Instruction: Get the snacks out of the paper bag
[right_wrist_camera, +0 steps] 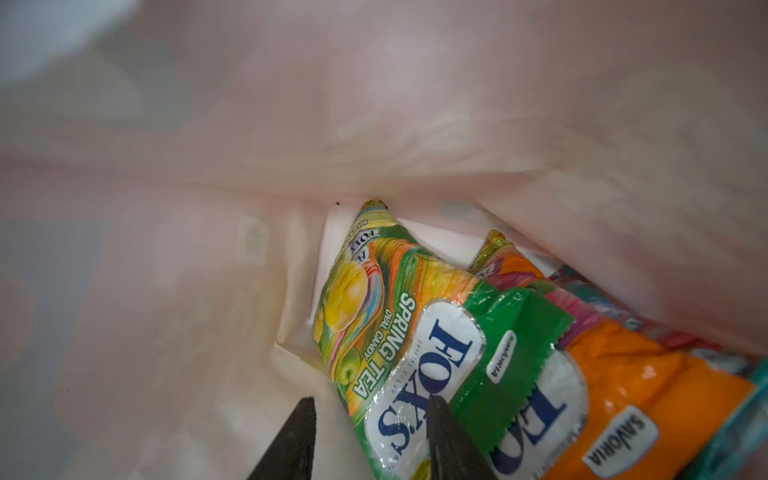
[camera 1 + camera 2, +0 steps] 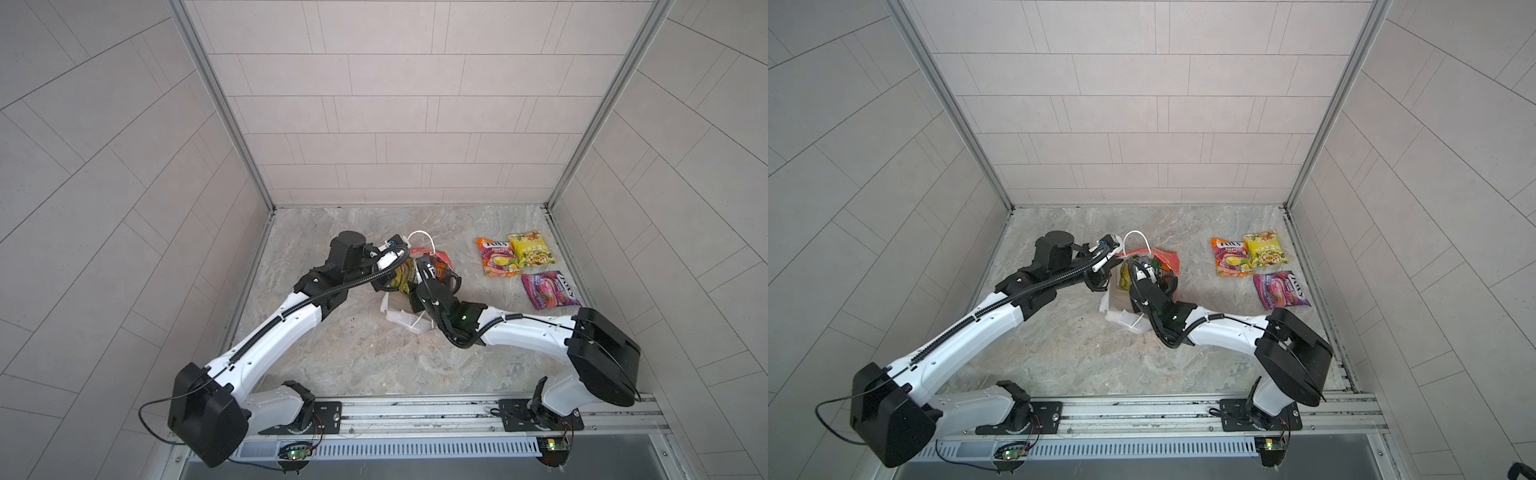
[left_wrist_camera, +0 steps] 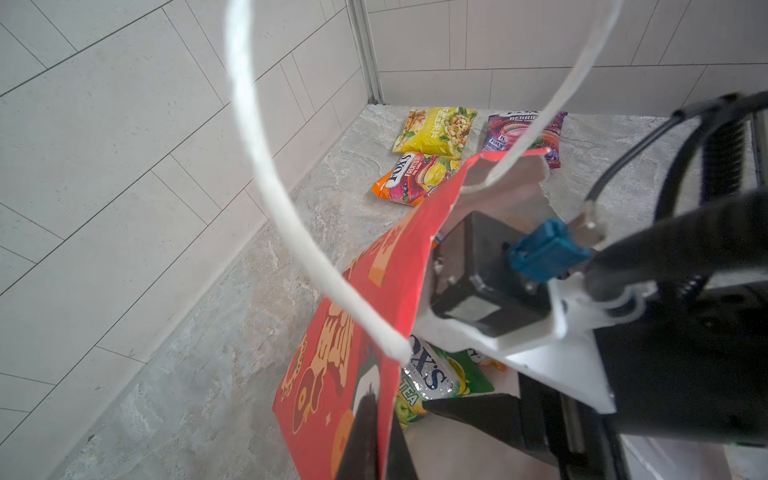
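The red paper bag (image 3: 332, 374) with its white cord handle (image 3: 257, 145) stands mid-table, its red wall (image 2: 1169, 259) showing in a top view. My left gripper (image 3: 384, 415) is shut on the bag's wall near the rim. My right gripper (image 1: 371, 401) is down inside the bag and open, its two fingers apart on either side of the edge of a green FOX'S snack (image 1: 374, 311). An orange snack (image 1: 623, 374) lies beside it, with a teal one (image 1: 752, 395) at the edge of the view. An orange-pink snack (image 2: 498, 257), a yellow one (image 2: 532, 249) and a purple one (image 2: 548, 290) lie on the table to the right.
Tiled walls close in the marble table (image 2: 332, 365) on the left, right and back. A metal rail (image 2: 415, 411) carrying both arm bases runs along the front edge. The right arm's wrist (image 2: 432, 291) covers the bag's mouth in both top views.
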`<control>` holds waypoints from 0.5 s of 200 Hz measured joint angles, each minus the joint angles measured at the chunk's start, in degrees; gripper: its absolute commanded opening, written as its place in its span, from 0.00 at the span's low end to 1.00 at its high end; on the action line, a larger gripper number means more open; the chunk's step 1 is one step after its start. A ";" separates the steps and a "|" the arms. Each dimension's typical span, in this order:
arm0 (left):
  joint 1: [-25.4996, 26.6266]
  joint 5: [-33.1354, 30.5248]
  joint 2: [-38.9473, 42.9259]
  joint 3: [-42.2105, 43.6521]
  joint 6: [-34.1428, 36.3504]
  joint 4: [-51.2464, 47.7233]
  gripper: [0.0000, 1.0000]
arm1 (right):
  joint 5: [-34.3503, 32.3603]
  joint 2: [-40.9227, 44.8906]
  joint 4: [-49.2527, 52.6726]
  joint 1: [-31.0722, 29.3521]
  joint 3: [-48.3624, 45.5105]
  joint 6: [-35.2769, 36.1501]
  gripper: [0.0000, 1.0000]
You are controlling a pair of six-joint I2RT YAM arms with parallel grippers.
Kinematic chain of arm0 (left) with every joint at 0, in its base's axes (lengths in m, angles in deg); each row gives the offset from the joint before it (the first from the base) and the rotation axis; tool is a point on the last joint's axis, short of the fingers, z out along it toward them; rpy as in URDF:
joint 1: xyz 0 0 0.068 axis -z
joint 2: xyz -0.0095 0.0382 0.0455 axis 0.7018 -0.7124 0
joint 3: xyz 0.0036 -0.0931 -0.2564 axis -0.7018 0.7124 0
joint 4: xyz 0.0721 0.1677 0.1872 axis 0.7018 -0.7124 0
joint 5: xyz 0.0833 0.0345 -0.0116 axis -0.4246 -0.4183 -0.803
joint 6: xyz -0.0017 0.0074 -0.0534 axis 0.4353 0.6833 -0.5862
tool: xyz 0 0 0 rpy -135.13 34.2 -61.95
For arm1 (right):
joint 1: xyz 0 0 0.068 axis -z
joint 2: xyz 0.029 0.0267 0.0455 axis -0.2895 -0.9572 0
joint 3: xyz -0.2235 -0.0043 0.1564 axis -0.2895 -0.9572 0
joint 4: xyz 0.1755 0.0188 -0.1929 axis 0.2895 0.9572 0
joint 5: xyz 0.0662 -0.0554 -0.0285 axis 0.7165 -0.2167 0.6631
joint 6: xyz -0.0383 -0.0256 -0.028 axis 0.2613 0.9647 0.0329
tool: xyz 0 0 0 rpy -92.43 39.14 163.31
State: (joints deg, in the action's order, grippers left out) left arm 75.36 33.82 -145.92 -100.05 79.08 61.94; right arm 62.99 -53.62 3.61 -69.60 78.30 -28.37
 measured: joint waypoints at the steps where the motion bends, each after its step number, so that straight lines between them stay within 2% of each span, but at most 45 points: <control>1: 0.00 0.00 0.00 0.00 0.00 0.00 0.00 | -0.02 -0.13 0.13 0.02 0.11 -0.07 0.48; 41: 0.00 0.35 0.02 0.02 0.07 -0.02 0.00 | -1.97 -5.35 5.49 0.98 5.11 -4.79 0.56; 100: 0.00 0.57 0.02 0.02 0.11 0.00 0.00 | -0.98 -9.49 6.62 2.89 6.84 -9.79 0.56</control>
State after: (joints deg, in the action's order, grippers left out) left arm 75.36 34.39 -145.90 -100.03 79.19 61.94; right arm 62.00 -63.10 10.24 -66.72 85.14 -38.17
